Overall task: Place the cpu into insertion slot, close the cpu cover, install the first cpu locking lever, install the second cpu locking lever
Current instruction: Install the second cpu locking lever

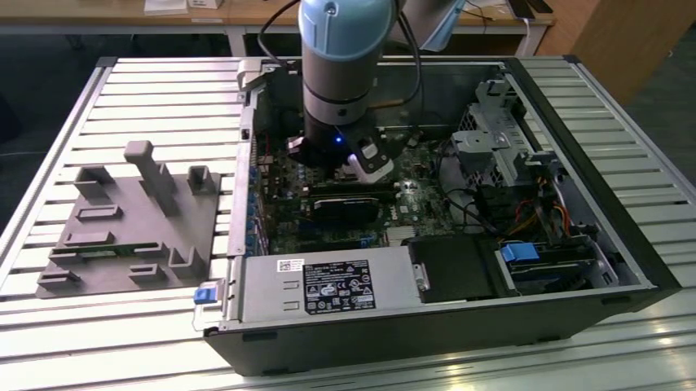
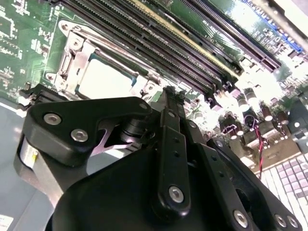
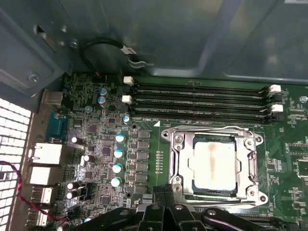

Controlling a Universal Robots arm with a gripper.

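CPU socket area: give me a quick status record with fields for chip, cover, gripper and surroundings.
cpu: seated in the socket, pale metal top showing
cpu cover: closed flat over the chip's edges, framing it
gripper: fingers together, holding nothing, hovering just off the socket's edge
memory slots: four long parallel slots beside the socket, empty
computer case: lying open on a slatted table, arm reaching in

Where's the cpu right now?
The cpu sits in the insertion slot under the closed cpu cover, beside the memory slots in both wrist views; the gripper is by the socket's edge.
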